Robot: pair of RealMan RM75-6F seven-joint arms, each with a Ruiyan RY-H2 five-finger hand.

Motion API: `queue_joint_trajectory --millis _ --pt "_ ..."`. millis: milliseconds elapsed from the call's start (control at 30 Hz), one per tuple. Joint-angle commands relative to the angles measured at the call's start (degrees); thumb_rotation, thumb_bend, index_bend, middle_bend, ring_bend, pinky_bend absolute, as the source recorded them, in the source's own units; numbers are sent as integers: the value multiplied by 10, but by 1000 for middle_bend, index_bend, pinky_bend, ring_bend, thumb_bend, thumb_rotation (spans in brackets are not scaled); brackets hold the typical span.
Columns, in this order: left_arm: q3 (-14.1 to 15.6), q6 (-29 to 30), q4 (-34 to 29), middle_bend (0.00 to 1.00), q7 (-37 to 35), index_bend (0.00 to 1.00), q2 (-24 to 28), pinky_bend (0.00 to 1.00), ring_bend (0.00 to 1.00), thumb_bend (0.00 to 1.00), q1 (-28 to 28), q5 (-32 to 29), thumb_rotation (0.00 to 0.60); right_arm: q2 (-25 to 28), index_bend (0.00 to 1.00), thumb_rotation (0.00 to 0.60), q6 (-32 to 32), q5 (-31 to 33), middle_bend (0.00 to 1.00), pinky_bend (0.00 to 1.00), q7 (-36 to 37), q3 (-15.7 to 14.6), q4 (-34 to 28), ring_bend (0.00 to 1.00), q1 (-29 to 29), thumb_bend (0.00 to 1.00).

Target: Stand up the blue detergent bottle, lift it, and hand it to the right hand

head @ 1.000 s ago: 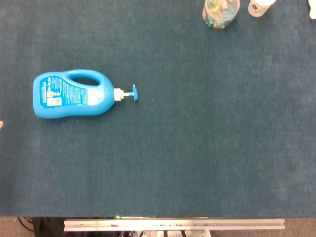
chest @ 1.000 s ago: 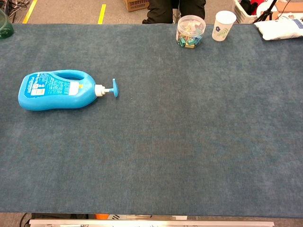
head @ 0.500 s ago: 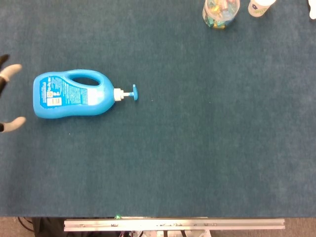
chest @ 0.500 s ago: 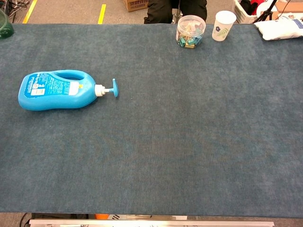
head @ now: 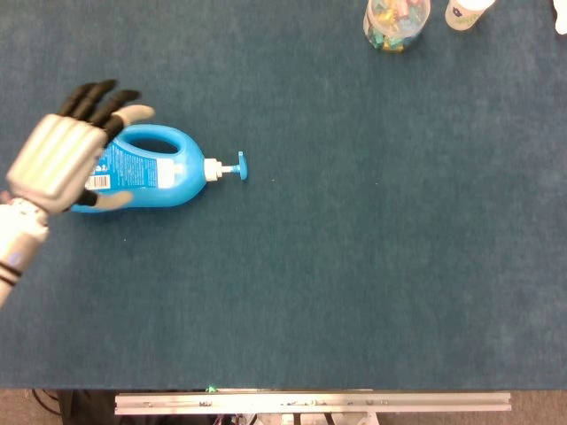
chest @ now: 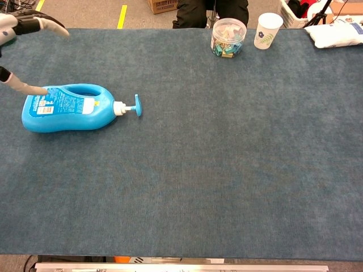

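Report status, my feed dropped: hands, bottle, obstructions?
Left hand open above bottle base, not gripping. Right hand not in view. Blue detergent bottle lying flat. Nothing blocking it.

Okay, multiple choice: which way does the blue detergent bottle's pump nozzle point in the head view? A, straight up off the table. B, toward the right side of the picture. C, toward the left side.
B: the blue detergent bottle lies on its side with its pump nozzle at the right end.
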Motion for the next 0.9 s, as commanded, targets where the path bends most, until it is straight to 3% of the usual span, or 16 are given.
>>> queue_joint_trajectory --millis 33,300,567,900 --pt "-8 -43 4 121 38 179 -24 92 32 90 -34 -40 600 2 220 600 2 0 305 205 3 -2 0 192 -2 5" --pt "-1 -83 26 114 138 180 -92 94 33 91 -84 -105 600 4 220 600 3 0 305 205 15 -7 8 192 -8 5" --pt "9 -75 63 111 236 242 -173 94 32 91 -117 -146 600 2 220 600 0 0 305 205 31 -12 21 192 -11 5" --pt "15 -54 89 106 369 264 -259 94 30 91 -161 -269 600 1 220 600 -8 -8 305 205 55 -17 40 192 -8 5"
